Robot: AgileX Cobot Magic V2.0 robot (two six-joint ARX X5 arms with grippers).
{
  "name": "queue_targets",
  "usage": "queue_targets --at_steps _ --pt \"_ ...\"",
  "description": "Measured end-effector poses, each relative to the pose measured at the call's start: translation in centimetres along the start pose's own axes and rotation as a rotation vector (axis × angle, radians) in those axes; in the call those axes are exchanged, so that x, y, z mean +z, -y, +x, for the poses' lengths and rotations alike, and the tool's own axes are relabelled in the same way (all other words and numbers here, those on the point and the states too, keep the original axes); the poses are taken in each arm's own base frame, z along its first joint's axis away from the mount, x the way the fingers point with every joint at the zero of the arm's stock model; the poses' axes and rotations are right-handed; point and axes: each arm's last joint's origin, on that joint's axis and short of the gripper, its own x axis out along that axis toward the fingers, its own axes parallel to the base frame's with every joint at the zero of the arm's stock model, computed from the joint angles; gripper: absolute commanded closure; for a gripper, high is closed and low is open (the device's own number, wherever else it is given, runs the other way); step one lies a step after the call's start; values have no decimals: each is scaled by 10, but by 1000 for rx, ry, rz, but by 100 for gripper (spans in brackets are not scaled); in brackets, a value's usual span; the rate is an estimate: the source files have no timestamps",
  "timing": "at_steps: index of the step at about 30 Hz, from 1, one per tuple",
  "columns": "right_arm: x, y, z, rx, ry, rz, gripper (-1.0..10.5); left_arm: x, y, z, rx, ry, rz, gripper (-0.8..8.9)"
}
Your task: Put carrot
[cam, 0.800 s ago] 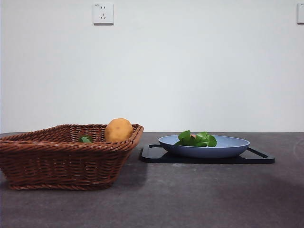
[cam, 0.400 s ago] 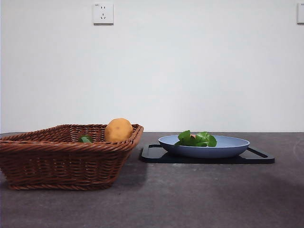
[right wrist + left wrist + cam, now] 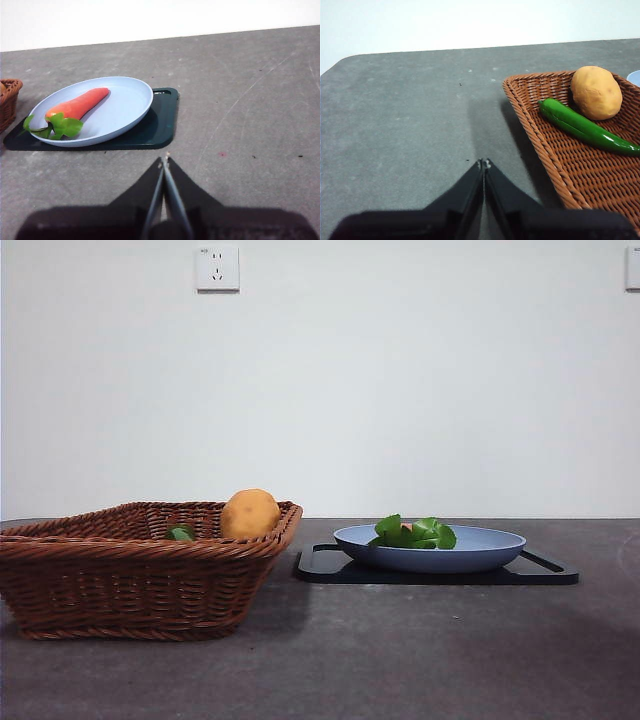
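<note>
Right gripper (image 3: 164, 161): jaws pressed together, empty, low centre of its view.
Carrot (image 3: 75, 107): lies in the plate (image 3: 130, 100), up and left of those jaws, apart; leaves toward lower left, tip toward upper right.
Nearer arm: right, by my judgement.
Left gripper (image 3: 483, 162): clenched, empty, beside the basket (image 3: 530, 125).

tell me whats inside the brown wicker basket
The brown woven wicker basket holds a round yellow-orange potato and a long green chilli pepper. In the front view its rim hides most of the pepper and the basket floor.
</note>
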Motion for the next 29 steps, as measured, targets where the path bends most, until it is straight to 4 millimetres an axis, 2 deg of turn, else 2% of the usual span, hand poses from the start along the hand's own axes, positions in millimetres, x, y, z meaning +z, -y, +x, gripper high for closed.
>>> queue_targets --at_steps 29 --pt "0 0 0 0 0 0 943 0 0 0 0 0 0 805"
